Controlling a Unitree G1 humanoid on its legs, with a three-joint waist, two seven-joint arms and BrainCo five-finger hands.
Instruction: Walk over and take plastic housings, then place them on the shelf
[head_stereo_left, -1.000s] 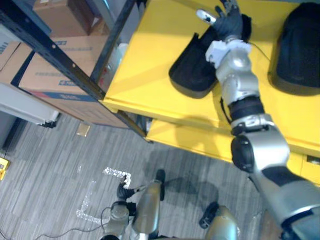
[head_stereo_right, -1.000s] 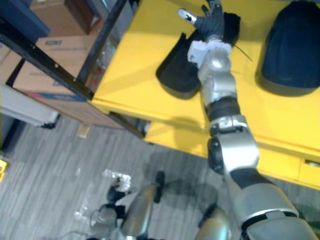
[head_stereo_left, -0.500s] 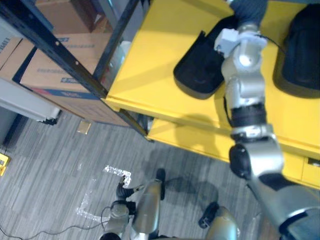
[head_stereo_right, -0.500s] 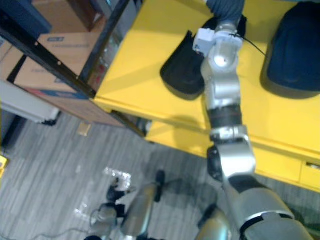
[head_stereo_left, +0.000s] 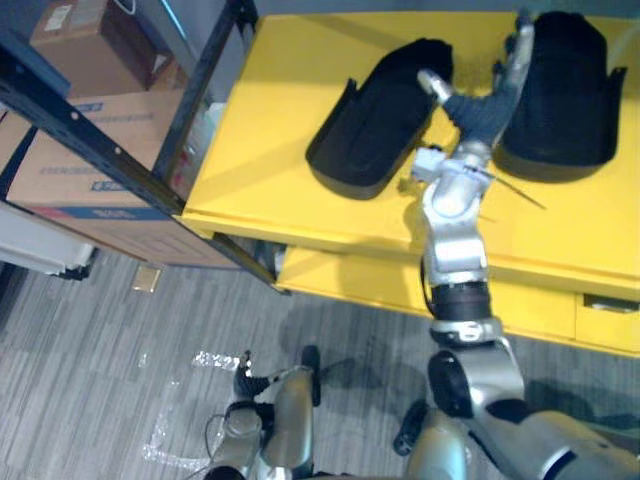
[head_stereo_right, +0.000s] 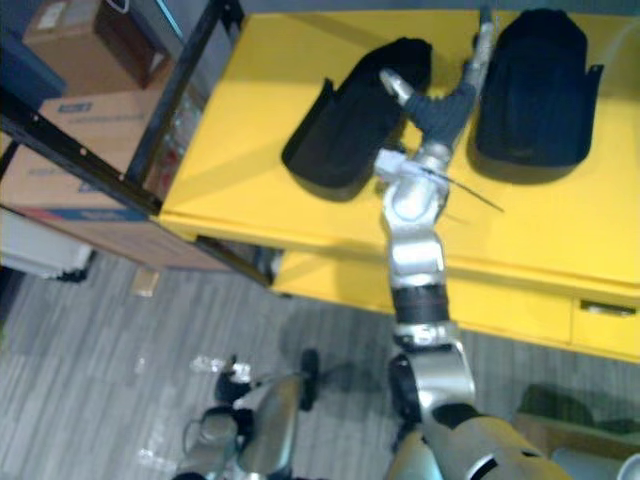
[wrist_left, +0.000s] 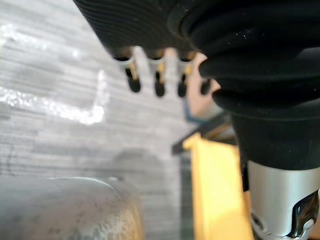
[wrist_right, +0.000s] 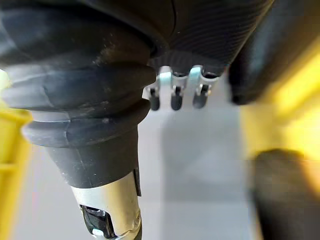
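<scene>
Pulled back off the left plastic housing (head_stereo_left: 375, 120), the right hand (head_stereo_left: 483, 110) hovers empty, fingers (head_stereo_left: 521, 42) spread, between it and the right plastic housing (head_stereo_left: 560, 95) on the yellow table (head_stereo_left: 285, 110). Left hand (wrist_left: 134, 81) hangs relaxed over the floor (wrist_left: 50, 65); cardboard box (head_stereo_left: 70, 165) print is illegible.

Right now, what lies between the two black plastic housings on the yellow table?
The right hand, fingers straight, is between the left housing and the right housing, with bare yellow table around it; the left eye view shows this.
</scene>
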